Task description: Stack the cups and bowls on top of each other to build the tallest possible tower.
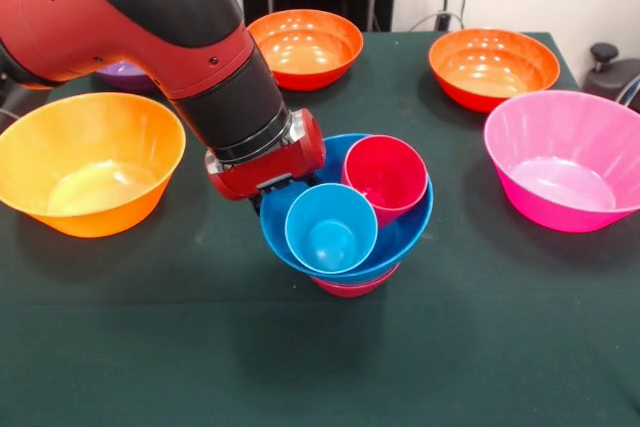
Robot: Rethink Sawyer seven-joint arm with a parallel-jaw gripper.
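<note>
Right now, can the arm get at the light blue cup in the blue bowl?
Probably yes. The end effector is right beside the light blue cup, which sits open on top in the blue bowl, nothing covering it.

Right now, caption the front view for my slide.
Sawyer end effector at a blue plastic bowl holding a light blue tumbler and red tumbler.

No text, label, brand, number or sign can be read anywhere in the front view: none on the arm [150, 27], none on the bowls [90, 162], none on the cups [331, 228], none on the table [320, 367].
</note>
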